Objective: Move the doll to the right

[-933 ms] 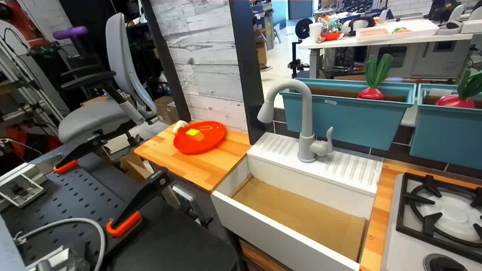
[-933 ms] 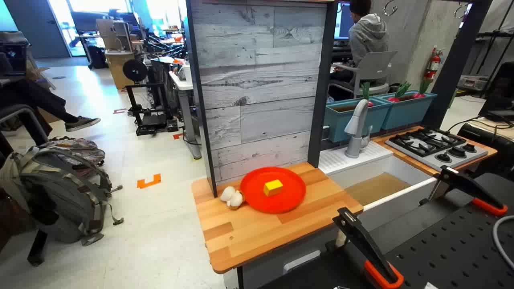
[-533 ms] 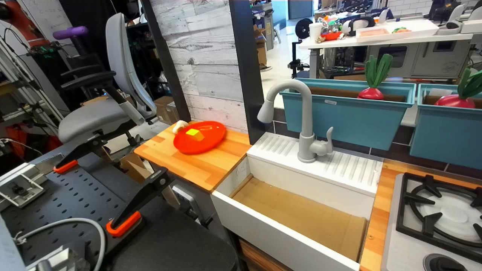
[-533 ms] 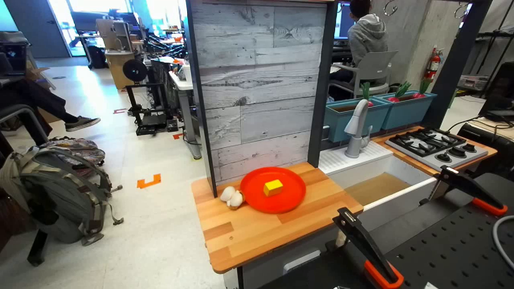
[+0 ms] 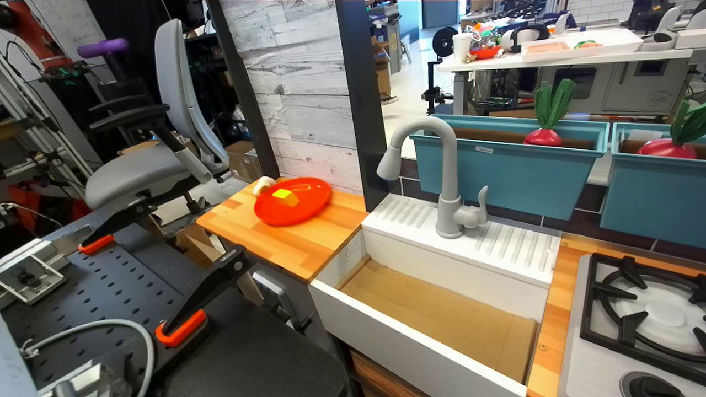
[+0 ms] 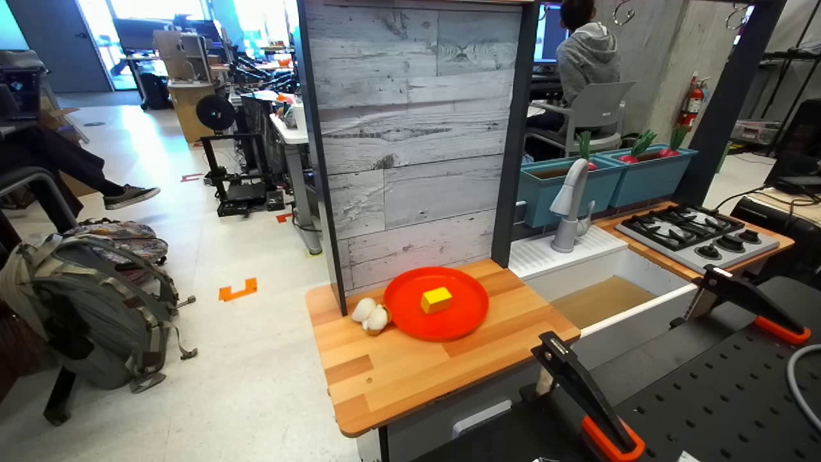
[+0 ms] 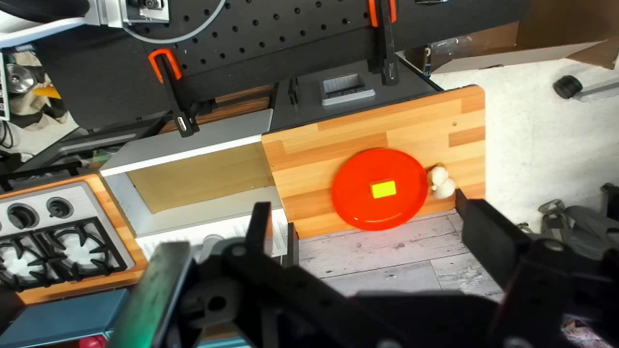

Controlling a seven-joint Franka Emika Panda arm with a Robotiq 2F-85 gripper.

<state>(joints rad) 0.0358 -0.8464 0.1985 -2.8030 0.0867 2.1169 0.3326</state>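
Note:
No thing that is clearly a doll shows in any view. A small white lumpy object, like mushrooms or garlic (image 6: 372, 316), lies on the wooden counter beside a round red plate (image 6: 410, 321). A yellow block (image 6: 436, 300) sits near the middle of the plate. In the wrist view the white object (image 7: 441, 182), plate (image 7: 358, 208) and block (image 7: 383, 189) lie beyond my fingers. My gripper (image 7: 367, 205) is wide open and empty, well above the counter. The gripper is out of both exterior views.
A sink (image 5: 419, 350) with a grey faucet (image 5: 449, 165) adjoins the counter (image 5: 298, 248). A stove (image 5: 576, 342) is past the sink. A wood-patterned panel (image 6: 417, 128) rises behind the plate. Black clamps with orange ends (image 6: 587, 391) and teal planters (image 5: 507, 171) are nearby.
The plate, block and white object have not moved. Only the seated person in the background shifts slightly.

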